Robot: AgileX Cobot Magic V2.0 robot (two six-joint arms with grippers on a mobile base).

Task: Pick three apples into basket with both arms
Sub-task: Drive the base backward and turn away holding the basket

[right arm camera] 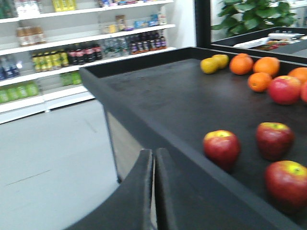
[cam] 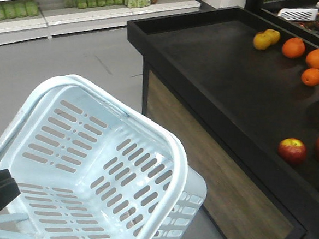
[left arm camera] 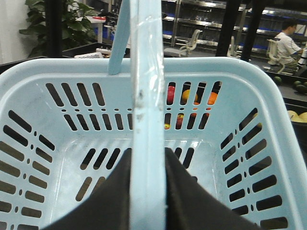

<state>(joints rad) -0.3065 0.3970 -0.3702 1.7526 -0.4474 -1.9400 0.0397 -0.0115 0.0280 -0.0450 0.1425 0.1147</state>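
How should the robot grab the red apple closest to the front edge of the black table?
I'd grip the apple across its round middle, coming straight down from above with the right hand. It sits stem end up, free of its neighbours, but the table's raised rim would probably block a sideways approach from the front.

Matte black left claw [left arm camera: 147, 154], broad and smooth. Same plain black on right claw [right arm camera: 153, 154], fingers [right arm camera: 138, 191] narrowing to thin tips.
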